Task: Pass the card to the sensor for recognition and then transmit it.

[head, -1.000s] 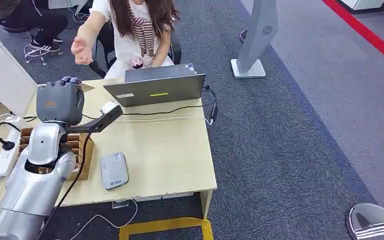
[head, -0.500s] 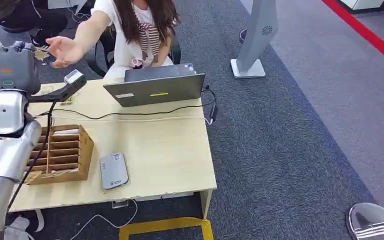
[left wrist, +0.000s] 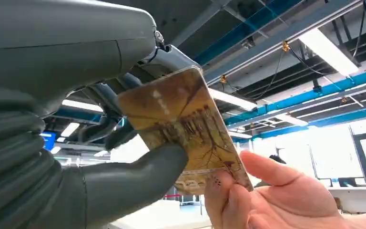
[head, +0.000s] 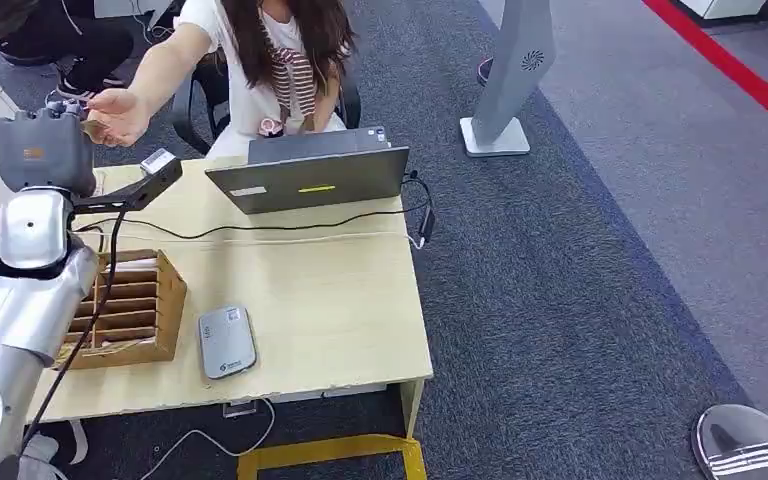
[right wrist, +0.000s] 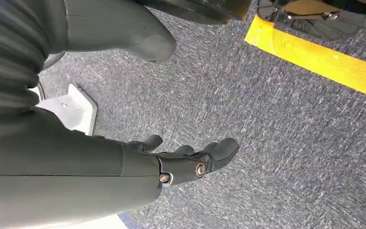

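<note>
At the far left corner of the desk, the left hand is raised toward the seated person's outstretched hand. Left wrist view: the card is pinched between the thick thumb and the darker fingers behind it, and the person's hand is at its lower edge, fingertips touching or nearly touching it. So the card is in the robot's grasp, not released yet.

Progress, as a judgement: the grey sensor lies flat on the desk near the front edge, beside the wooden slotted rack, well apart from the card. Nothing in the frames confirms the scan step; with the card now up at the person's hand, this looks like the handover stage. Left to do: the person closes on the card, the fingers let go, the arm comes away.

Right hand hangs over the grey carpet, fingers loosely apart, holding nothing.
</note>
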You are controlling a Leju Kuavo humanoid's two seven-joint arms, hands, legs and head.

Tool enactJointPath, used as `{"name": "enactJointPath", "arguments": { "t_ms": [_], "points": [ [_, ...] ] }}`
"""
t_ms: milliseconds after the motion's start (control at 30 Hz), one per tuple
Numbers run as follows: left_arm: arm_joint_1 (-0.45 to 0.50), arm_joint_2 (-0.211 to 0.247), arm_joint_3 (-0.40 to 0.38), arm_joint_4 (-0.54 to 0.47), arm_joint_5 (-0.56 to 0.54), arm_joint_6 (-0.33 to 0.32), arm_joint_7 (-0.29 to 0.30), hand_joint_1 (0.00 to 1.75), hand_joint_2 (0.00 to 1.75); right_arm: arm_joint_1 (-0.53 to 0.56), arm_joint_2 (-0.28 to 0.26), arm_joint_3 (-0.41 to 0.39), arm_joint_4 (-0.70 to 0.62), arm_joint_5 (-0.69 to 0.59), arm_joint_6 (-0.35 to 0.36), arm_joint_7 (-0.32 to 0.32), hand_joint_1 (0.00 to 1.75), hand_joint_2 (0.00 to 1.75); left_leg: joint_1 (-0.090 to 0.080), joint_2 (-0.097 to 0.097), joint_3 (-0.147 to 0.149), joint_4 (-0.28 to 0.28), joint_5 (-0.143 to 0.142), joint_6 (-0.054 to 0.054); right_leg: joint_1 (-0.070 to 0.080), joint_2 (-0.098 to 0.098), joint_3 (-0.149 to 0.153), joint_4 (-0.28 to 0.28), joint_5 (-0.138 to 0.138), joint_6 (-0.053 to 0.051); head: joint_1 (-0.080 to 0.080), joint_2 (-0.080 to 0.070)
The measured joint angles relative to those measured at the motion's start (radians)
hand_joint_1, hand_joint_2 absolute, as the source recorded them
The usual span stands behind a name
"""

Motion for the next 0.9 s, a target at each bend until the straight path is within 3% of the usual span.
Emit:
{"name": "enactJointPath", "arguments": {
  "t_ms": [167, 267, 567, 667, 800, 900],
  "points": [
    [0.000, -0.007, 0.000, 0.000, 0.001, 0.026, 0.003, 0.00, 1.75, 0.000, 0.000, 0.000, 0.000, 0.000, 0.000, 0.000, 0.00, 1.75, 0.000, 0.000, 0.000, 0.000, 0.000, 0.000, 0.000, 0.000, 0.000, 0.000, 0.000, 0.000, 0.000, 0.000],
    [0.009, -0.018, 0.000, -0.008, 0.011, 0.048, -0.043, 0.00, 1.75, 0.000, 0.000, -0.001, 0.000, 0.000, -0.002, 0.000, 0.00, 1.75, 0.000, 0.000, 0.000, 0.000, 0.000, 0.000, 0.000, 0.000, 0.000, 0.000, 0.000, 0.000, 0.000, 0.000],
    [0.109, -0.047, 0.000, -0.136, 0.056, 0.047, -0.102, 0.00, 1.75, 0.003, 0.000, -0.006, 0.000, -0.001, -0.007, 0.000, 0.00, 1.75, 0.000, 0.000, -0.001, 0.000, 0.000, 0.000, 0.000, 0.000, -0.001, 0.000, 0.000, 0.000, 0.001, 0.000],
    [0.180, -0.048, 0.002, -0.235, 0.152, 0.034, -0.165, 0.00, 1.75, 0.006, 0.002, -0.013, 0.000, -0.021, -0.026, 0.004, 0.00, 1.75, 0.000, 0.000, -0.001, 0.000, 0.000, 0.000, 0.000, 0.000, -0.001, 0.000, 0.000, 0.000, 0.001, 0.000],
    [0.344, -0.035, 0.002, -0.429, 0.210, -0.017, -0.198, 0.00, 1.75, 0.013, 0.007, -0.032, 0.000, -0.040, -0.041, 0.004, 0.00, 1.75, 0.000, 0.000, -0.003, -0.001, -0.001, 0.000, 0.000, 0.000, -0.002, 0.000, 0.000, 0.000, 0.002, 0.000],
    [0.491, 0.020, 0.002, -0.606, 0.229, -0.079, -0.202, 0.00, 1.75, 0.021, 0.014, -0.054, 0.000, -0.059, -0.056, 0.005, 0.00, 1.75, 0.000, 0.006, -0.001, -0.002, -0.003, 0.001, 0.000, 0.005, -0.002, 0.000, -0.001, 0.000, 0.002, 0.000]
  ]
}}
